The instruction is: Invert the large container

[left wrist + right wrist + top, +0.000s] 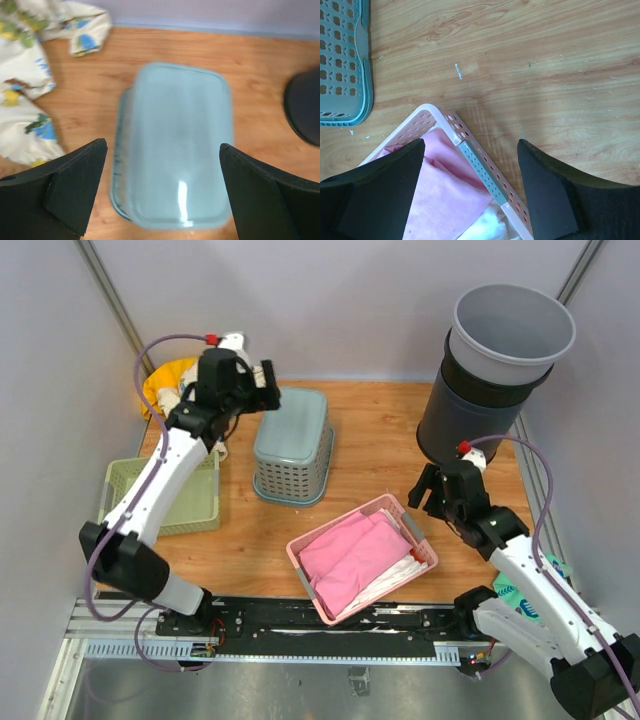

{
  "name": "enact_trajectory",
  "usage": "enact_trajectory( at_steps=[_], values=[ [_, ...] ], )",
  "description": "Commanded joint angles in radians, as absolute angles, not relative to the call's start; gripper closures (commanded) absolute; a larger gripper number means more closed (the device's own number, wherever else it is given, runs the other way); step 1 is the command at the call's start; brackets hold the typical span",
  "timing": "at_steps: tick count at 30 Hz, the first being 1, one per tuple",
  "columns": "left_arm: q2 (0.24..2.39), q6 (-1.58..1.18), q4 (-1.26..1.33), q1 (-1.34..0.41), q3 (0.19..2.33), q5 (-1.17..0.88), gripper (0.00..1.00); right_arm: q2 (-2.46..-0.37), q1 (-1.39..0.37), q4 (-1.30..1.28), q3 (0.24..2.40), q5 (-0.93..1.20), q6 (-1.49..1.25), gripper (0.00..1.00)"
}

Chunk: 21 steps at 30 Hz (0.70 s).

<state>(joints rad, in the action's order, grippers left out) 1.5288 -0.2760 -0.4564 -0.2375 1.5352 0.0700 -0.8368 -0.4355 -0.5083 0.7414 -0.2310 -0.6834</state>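
So the large container [292,445] sits mid-frame on the tabletop [380,440]. A flat tray [160,498] is off to its left, and there's a crumpled cloth [170,380] in the upper left corner. Stacked bins [495,380] are upper right. Lower centre there's a smaller basket [411,528] with folded cloths [350,555] in it.

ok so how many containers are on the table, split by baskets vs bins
baskets: 3 (blue-grey basket upside down, green basket, pink basket with pink cloth in it)
bins: 2 (grey bin nested in black bin)
total: 5
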Motion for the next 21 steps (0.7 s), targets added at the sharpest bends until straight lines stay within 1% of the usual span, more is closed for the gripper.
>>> enact_trajectory(
  at_steps=[1,7,11,14,17,21],
  values=[
    [1.406,-0.204,-0.550,-0.449,1.459,0.316,0.01,-0.873,-0.422,-0.473,0.772,-0.207,-0.676,0.23],
    [1.316,-0.266,-0.616,-0.713,1.349,0.342,0.01,-0.902,-0.422,-0.469,0.776,-0.209,-0.680,0.23],
    [1.321,-0.351,-0.626,-0.834,1.275,0.307,0.01,-0.908,-0.422,-0.471,0.775,-0.222,-0.678,0.23],
    [1.361,-0.400,-0.546,-0.850,1.211,0.235,0.01,-0.915,-0.422,-0.469,0.777,-0.229,-0.678,0.22],
    [1.403,-0.398,-0.438,-0.837,1.166,0.250,0.01,-0.912,-0.422,-0.478,0.785,-0.224,-0.677,0.22],
    [1.492,-0.379,-0.382,-0.701,1.188,0.182,0.01,-0.886,-0.422,-0.481,0.779,-0.229,-0.668,0.22]
  ],
)
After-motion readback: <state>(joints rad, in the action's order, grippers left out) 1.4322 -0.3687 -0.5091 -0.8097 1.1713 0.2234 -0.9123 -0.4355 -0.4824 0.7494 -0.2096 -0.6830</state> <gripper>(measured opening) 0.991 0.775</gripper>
